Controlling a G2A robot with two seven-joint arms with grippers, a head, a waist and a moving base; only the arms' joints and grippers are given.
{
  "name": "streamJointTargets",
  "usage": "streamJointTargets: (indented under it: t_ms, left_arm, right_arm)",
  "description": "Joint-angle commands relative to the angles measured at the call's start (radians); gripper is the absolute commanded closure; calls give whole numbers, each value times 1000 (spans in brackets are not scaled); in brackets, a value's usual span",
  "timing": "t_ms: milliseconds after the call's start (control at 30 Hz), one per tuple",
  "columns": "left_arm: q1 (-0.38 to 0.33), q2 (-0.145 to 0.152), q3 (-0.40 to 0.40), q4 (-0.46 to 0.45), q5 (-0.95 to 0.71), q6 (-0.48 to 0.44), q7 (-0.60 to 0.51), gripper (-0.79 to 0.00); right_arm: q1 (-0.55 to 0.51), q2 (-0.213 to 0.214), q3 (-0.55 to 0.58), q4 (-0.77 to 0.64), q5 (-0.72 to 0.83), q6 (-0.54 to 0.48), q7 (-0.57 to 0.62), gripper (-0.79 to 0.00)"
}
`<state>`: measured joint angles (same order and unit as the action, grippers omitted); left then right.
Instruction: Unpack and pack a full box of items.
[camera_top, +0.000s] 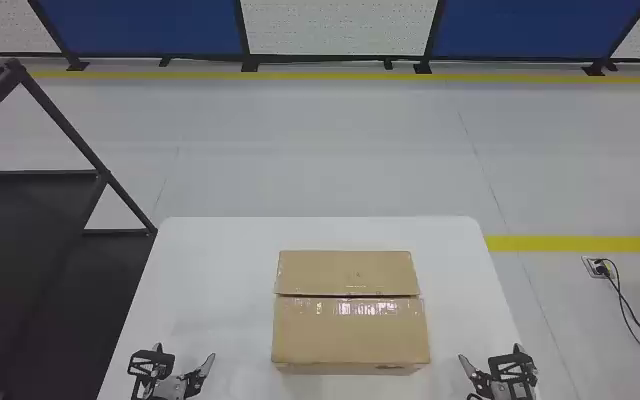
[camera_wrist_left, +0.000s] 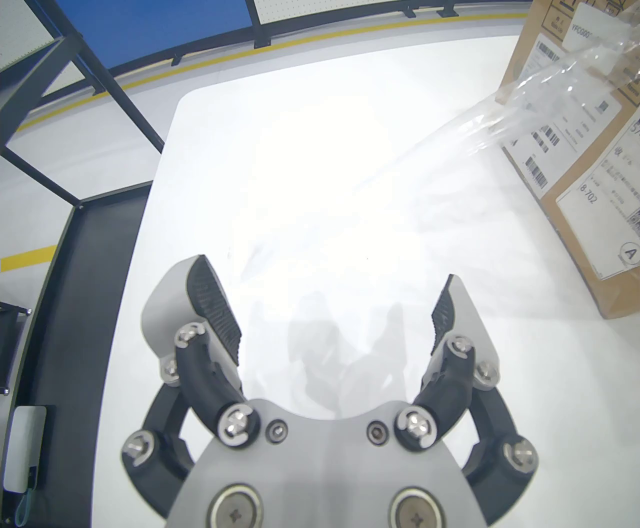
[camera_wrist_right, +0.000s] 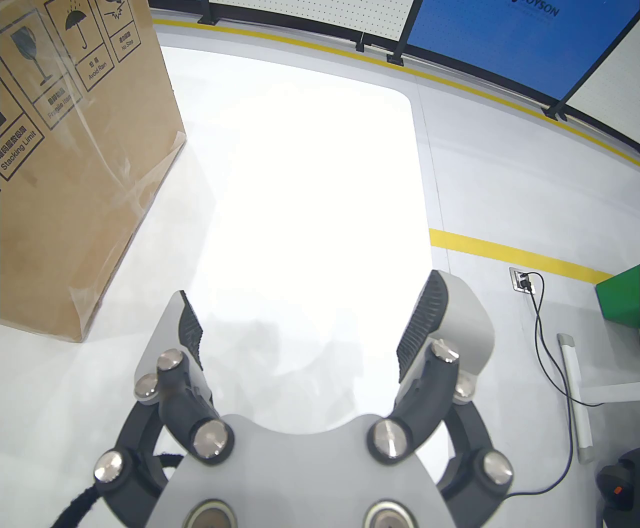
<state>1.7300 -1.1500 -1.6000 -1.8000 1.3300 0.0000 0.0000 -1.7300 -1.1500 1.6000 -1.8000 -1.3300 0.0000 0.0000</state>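
Note:
A brown cardboard box (camera_top: 348, 310) stands in the middle of the white table (camera_top: 210, 290), its top flaps folded down and clear tape across them. My left gripper (camera_top: 172, 368) sits at the table's near left corner, open and holding nothing. The left wrist view has the left gripper (camera_wrist_left: 327, 290) over bare table, with the box (camera_wrist_left: 585, 165) off to one side and loose clear tape hanging from it. My right gripper (camera_top: 496, 368) rests at the near right corner, open and empty. In the right wrist view the right gripper (camera_wrist_right: 312, 302) stands apart from the box (camera_wrist_right: 75, 165).
A black metal rack (camera_top: 50, 250) stands on the floor left of the table. Blue and white partition panels (camera_top: 330, 25) line the back. A floor socket with a cable (camera_top: 600, 268) lies to the right. Bare tabletop surrounds the box on all sides.

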Motion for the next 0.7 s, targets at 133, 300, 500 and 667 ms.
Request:
streamJointTargets:
  t_ms: [133,300,500,667]
  left_arm:
    - [0,0,0,0,0,0,0,-785]
    - [12,0,-6,-8,-13,-46,46,-785]
    - [51,6,-65,-54,18,-94,152,-785]
    - [87,9,-131,-117,-43,-189,248,-785]
  right_arm:
    - [0,0,0,0,0,0,0,-785]
    - [-5,3,4,-9,-36,-61,-82,-785]
    - [-28,12,45,-96,-154,-116,-127,-785]
    - [-51,24,124,-200,-209,-206,-129,-785]
